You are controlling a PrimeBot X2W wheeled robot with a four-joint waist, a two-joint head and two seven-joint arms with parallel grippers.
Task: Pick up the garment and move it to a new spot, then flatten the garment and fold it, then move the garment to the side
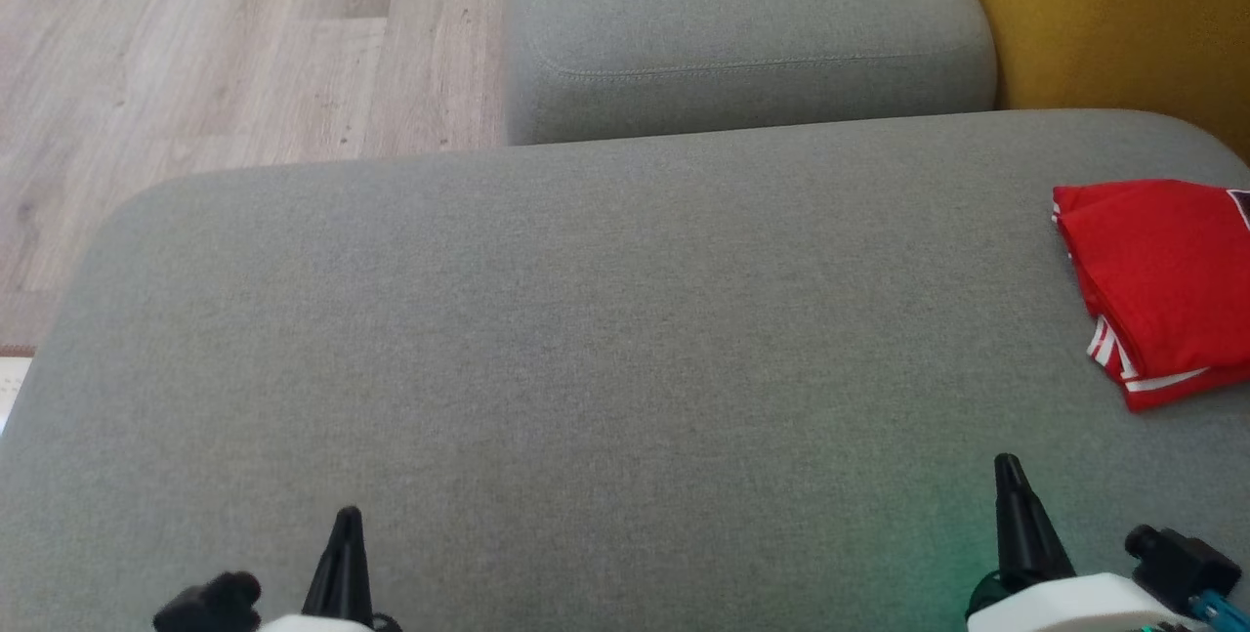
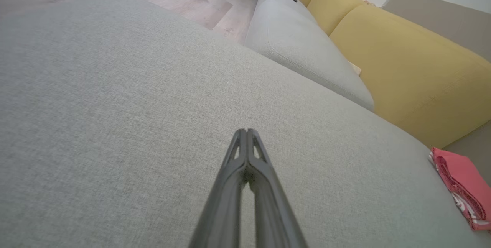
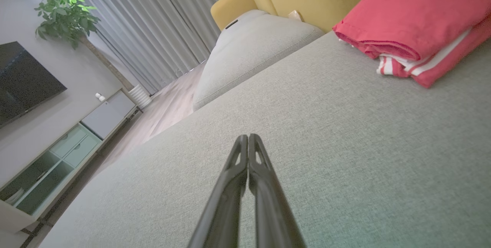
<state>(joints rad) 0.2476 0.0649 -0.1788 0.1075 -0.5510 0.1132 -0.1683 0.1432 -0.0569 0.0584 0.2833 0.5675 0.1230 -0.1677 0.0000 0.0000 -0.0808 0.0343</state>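
The garment [image 1: 1167, 285] is red with white stripes, folded into a neat stack at the right edge of the grey sofa seat [image 1: 586, 339]. The same garment [image 2: 462, 184] lies far right in the left wrist view and upper right [image 3: 414, 22] in the right wrist view. My left gripper [image 1: 347, 515] is shut and holds nothing, low at the front left of the seat. My right gripper [image 1: 1006, 464] is shut too, at the front right, a short way in front of the garment and apart from it. Both pairs of fingers [image 2: 247, 131] [image 3: 247, 137] press together over bare fabric.
A second grey cushion [image 1: 742, 26] adjoins the seat at the back. A yellow backrest [image 1: 1113, 17] rises at the back right. Wooden floor [image 1: 215, 56] lies to the left. The right wrist view shows a plant [image 3: 63, 14], grey curtains [image 3: 161, 22] and a low cabinet [image 3: 57, 152].
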